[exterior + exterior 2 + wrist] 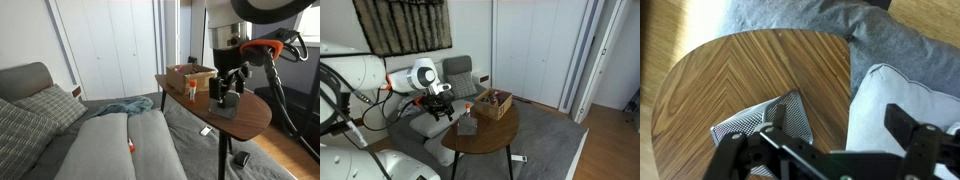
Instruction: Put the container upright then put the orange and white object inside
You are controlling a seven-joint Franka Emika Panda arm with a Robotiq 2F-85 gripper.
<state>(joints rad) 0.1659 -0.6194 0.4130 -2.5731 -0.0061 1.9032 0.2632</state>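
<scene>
The gripper [818,140] hangs low over the table [740,70] with its two fingers [730,152] spread wide and nothing between the pads. Below it and off to one side, nearer to that finger than to its mate, the container [762,125] appears to lie on its side on the wood, its dotted grey wall facing up. It lies close to the table's rounded edge on the sofa side, with only a narrow strip of bare wood between it and the rim. Beyond that rim the pale sofa cushion [895,95] comes in close, and the grey rug [800,15] shows past the far curve of the tabletop.

In the first exterior view the gripper [227,93] [444,110] seems to stand directly above the container [222,108] [467,125], but the second shows it off to the sofa side, clear of the container. The half of the tabletop [255,115] around the container is bare wood.

Farther along the table, the brown box [190,75] [496,104] sits near the opposite edge, well apart from the container. The orange and white object [190,92] stands upright on the wood just beside the box's near wall, between box and gripper. A small orange item [130,147] lies on the sofa seat [110,140], below the level of the table. White closet doors [110,45] close off the back of the room.
</scene>
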